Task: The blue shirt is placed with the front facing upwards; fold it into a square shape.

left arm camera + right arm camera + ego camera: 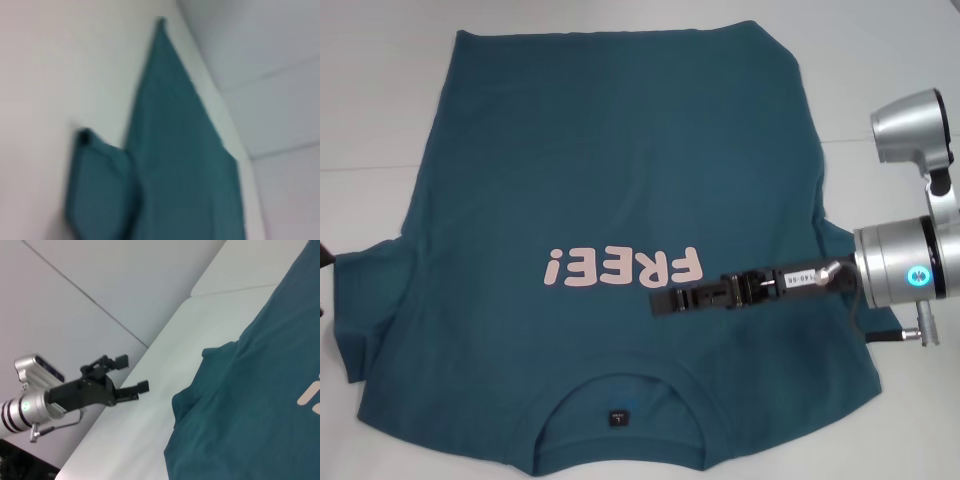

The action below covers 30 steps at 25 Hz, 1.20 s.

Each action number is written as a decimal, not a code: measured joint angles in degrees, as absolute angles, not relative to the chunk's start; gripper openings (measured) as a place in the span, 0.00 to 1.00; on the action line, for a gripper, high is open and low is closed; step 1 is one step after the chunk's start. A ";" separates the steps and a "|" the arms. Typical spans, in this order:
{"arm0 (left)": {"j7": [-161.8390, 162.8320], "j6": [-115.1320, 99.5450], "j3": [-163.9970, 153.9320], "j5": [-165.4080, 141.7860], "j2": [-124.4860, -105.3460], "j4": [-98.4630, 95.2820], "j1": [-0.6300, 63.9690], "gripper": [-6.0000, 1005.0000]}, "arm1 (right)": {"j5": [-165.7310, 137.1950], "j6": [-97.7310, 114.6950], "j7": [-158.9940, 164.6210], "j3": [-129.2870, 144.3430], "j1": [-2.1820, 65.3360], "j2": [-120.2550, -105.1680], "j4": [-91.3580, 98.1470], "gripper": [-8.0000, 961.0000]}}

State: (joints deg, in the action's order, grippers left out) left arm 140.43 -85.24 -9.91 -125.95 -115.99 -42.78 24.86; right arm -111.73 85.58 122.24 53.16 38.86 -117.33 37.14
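Currently the blue shirt (610, 190) lies flat on the white table (880, 60), lettering up, collar nearest the robot. The right gripper (662, 301) hovers above the chest, finger spread not discernible. The left gripper (135, 374), beside the table's left edge, is spread and empty.

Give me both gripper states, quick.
Left gripper: open, empty, off the table's edge.
Right gripper: over the blue shirt; cannot tell.

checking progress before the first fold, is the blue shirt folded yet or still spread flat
Spread flat, not folded. The blue shirt lies open on the table, its FREE! lettering up, with both sleeves out to the sides.
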 joint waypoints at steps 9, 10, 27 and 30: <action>142.12 -73.63 -11.23 -128.17 -115.99 -37.10 25.43 0.93 | -111.95 84.61 123.03 52.74 39.18 -117.16 37.20 0.65; 142.15 -72.66 -11.48 -128.60 -115.97 -36.50 25.65 0.93 | -111.99 84.46 123.04 52.73 39.17 -117.16 37.17 0.65; 141.72 -67.39 -16.55 -129.29 -115.62 -31.92 28.60 0.93 | -111.74 84.02 123.40 51.70 38.66 -116.78 36.74 0.65; 141.62 -67.37 -16.76 -129.29 -115.33 -31.51 29.23 0.93 | -111.71 84.02 123.40 50.87 38.54 -116.72 36.65 0.65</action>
State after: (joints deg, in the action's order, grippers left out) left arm 141.62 -67.37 -16.76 -129.29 -115.33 -31.51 29.23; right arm -111.71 84.02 123.40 50.87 38.54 -116.72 36.65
